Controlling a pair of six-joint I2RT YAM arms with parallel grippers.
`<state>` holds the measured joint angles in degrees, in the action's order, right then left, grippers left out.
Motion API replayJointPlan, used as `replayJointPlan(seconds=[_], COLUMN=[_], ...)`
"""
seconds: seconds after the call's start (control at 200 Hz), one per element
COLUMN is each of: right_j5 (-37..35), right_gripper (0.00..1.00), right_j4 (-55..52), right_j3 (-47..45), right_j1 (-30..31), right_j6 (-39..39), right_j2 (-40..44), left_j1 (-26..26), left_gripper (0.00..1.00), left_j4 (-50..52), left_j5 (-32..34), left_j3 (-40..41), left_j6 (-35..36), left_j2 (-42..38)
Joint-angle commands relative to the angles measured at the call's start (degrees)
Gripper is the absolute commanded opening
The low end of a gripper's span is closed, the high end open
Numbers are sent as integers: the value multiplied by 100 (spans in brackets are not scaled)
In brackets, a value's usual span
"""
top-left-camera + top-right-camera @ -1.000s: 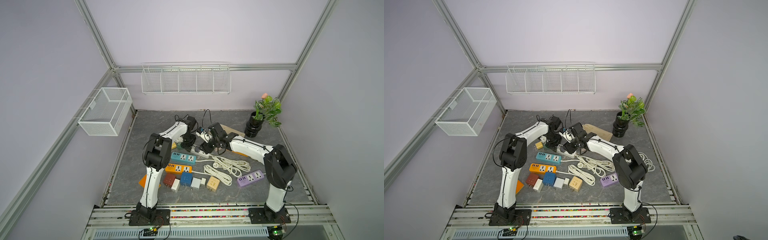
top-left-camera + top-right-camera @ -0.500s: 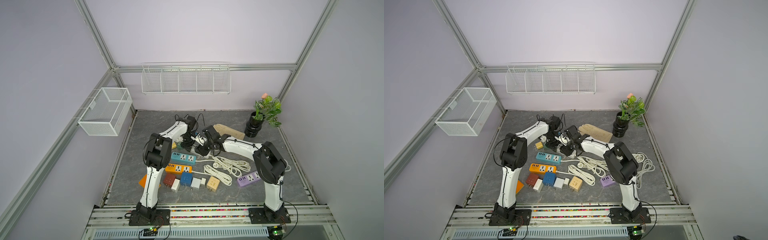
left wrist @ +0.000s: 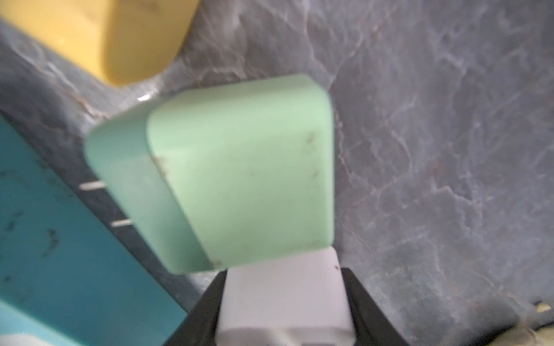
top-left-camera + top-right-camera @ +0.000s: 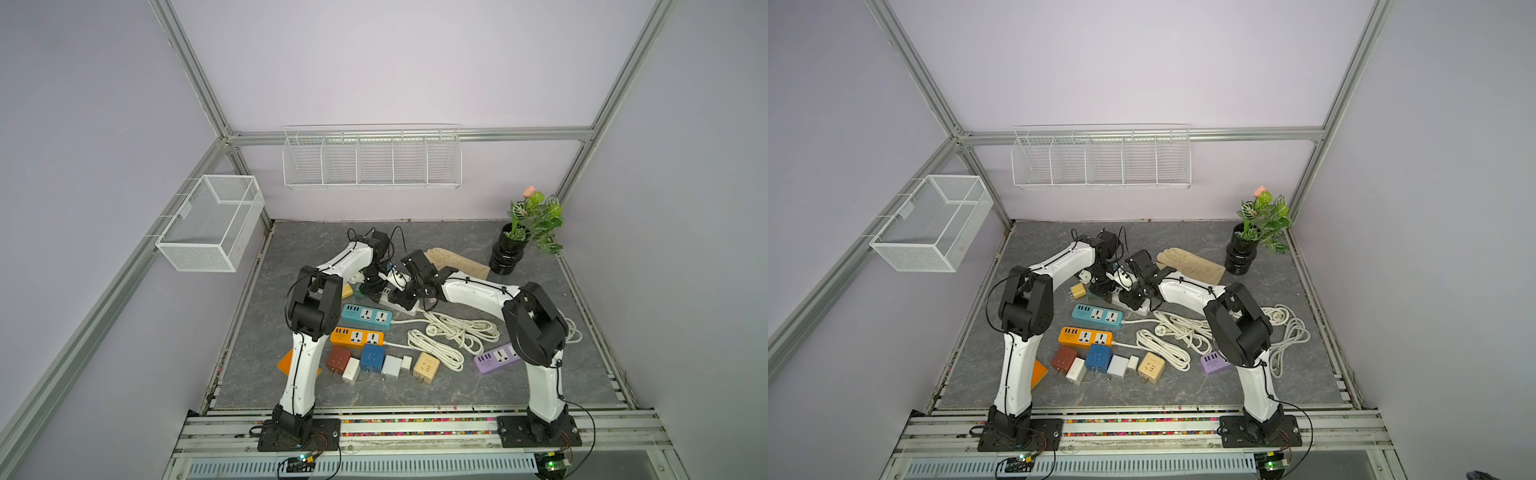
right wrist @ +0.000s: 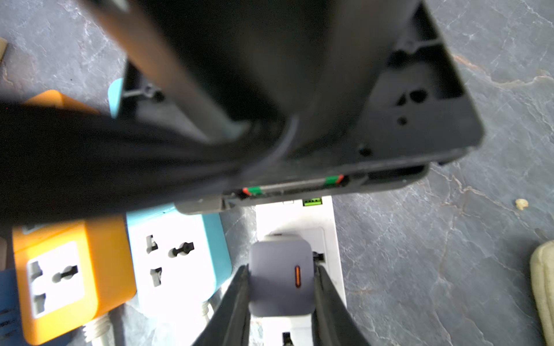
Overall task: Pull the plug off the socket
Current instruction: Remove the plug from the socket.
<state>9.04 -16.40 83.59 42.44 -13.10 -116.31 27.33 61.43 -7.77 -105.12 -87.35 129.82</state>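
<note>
**Right gripper closed on the grey plug, strip held at its other end**

The right gripper [image 5: 281,271] has narrowed until its two black fingers [image 5: 239,287] press on opposite flanks of the grey plug [image 5: 278,281]. Nothing else is in its hold. The plug, marked by a small orange light, sits upright and fully seated in the white power strip [image 5: 296,215], so the pull has not started.

I judge the plug to be a light, rigid plastic block with smooth, rounded sides that could slip under a shallow pinch. The best hold is low on the two flat flanks, as the fingers have it now, drawing straight out along the prongs. Rocking it sideways could bind them. The strip looks light too and would likely lift with the plug unless it is held down.

At the strip's other end the left gripper [image 3: 283,278] is about half open, holding a white block, which I take to be the strip's end. This should serve as that anchor.

Just off that held end lies a green adapter [image 3: 239,179], unplugged, with its prongs bare. A teal strip [image 5: 180,254] lies along one long side of the white strip, and an orange strip [image 5: 69,269] lies past it. Farther off on the opposite side, a pale glove [image 4: 455,264] rests on the grey table [image 5: 449,239].
</note>
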Motion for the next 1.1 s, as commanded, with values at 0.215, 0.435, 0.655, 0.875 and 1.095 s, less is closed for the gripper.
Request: replayJointPlan(seconds=[0.215,0.435,0.655,0.875,1.095], right_j5=[384,432,579,820,1231], right_gripper=[20,19,19,20,20], right_j4=[-218,-271,-109,20,-349], right_j3=[248,323,177,62,419], right_j1=[76,64,-89,-463,-864], right_j6=[194,268,789,1668,2456], right_j2=[315,491,676,705,219], left_j1=[11,9,10,10,9], left_gripper=[0,0,0,0,0], left_j4=[-121,-140,-269,-364,-594], left_j5=[96,152,135,171,110], left_j3=[1,-8,114,183,340], left_j6=[11,22,-45,-17,-54], left_j2=[142,169,99,-43,-222])
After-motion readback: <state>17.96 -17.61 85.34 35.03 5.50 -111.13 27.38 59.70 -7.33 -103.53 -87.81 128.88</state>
